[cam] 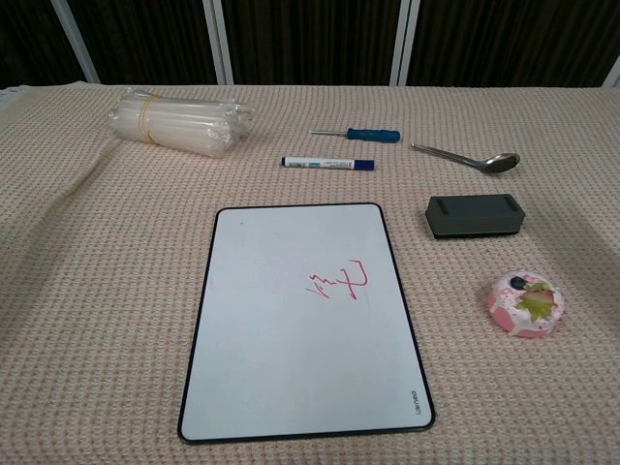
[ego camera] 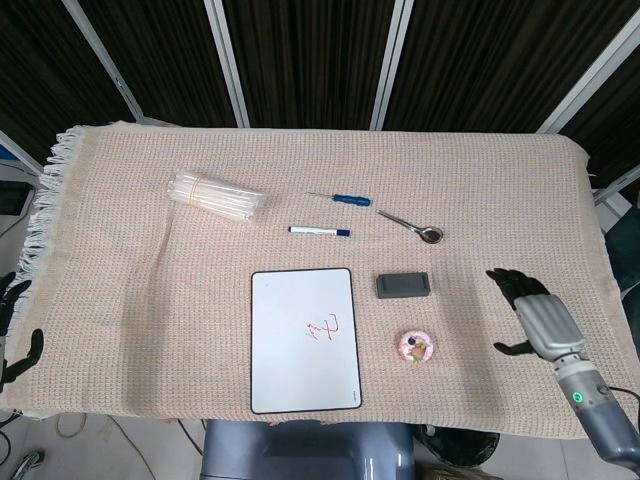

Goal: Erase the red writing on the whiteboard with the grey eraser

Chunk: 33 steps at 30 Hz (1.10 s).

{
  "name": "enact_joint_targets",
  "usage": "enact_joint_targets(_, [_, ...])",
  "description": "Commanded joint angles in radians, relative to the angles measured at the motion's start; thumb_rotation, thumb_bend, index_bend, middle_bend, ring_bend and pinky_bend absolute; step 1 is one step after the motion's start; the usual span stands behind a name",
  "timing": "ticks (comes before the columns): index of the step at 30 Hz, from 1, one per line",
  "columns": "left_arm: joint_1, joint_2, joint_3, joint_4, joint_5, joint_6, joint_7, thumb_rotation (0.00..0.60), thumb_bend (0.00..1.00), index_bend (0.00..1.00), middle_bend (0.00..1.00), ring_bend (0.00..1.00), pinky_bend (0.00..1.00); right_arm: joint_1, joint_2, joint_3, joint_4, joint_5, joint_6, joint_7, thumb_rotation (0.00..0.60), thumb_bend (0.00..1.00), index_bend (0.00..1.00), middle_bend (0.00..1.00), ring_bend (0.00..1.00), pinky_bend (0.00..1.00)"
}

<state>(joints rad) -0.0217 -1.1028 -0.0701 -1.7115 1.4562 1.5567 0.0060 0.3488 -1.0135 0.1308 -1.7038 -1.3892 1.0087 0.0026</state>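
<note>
A white board with a black rim (ego camera: 304,341) (cam: 303,320) lies flat at the table's front centre. Red writing (ego camera: 325,328) (cam: 338,283) marks its right-middle area. The grey eraser (ego camera: 403,285) (cam: 474,215) lies on the cloth just right of the board's upper corner, touched by nothing. My right hand (ego camera: 527,306) hovers over the cloth right of the eraser, fingers apart and empty; it is outside the chest view. My left hand (ego camera: 14,334) shows only as dark fingers at the far left edge, off the table, holding nothing I can see.
A blue-capped marker (ego camera: 319,232) (cam: 328,163), a blue-handled screwdriver (ego camera: 340,198) (cam: 356,134) and a metal spoon (ego camera: 411,226) (cam: 468,158) lie behind the board. A bundle of clear tubes (ego camera: 215,196) (cam: 180,123) sits back left. A pink round object (ego camera: 415,347) (cam: 524,303) lies below the eraser.
</note>
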Motion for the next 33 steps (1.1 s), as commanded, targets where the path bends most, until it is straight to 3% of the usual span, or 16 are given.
enact_joint_targets(1, [0.0,0.002,-0.002,-0.001,-0.004,-0.001,-0.001,0.6,0.46,0.13,0.02,0.0,0.0,0.1,-0.049,0.048,0.02,0.111,-0.106,-0.06,0.6,0.1,0.04,0.15,0.14,0.18])
enact_joint_targets(8, [-0.001,0.007,-0.005,-0.003,-0.014,-0.006,-0.005,0.6,0.46,0.13,0.02,0.0,0.0,0.199,-0.158,0.08,0.103,0.262,-0.175,-0.163,0.6,0.17,0.13,0.22,0.17,0.2])
enact_joint_targets(15, [-0.004,0.009,-0.008,-0.005,-0.026,-0.017,0.001,0.6,0.46,0.13,0.02,0.0,0.0,0.273,-0.241,0.07,0.159,0.376,-0.201,-0.286,0.6,0.18,0.17,0.26,0.22,0.26])
enact_joint_targets(33, [-0.007,0.014,-0.013,-0.01,-0.042,-0.026,-0.001,0.6,0.46,0.13,0.02,0.0,0.0,0.397,-0.423,0.061,0.263,0.497,-0.202,-0.413,0.6,0.21,0.27,0.33,0.3,0.32])
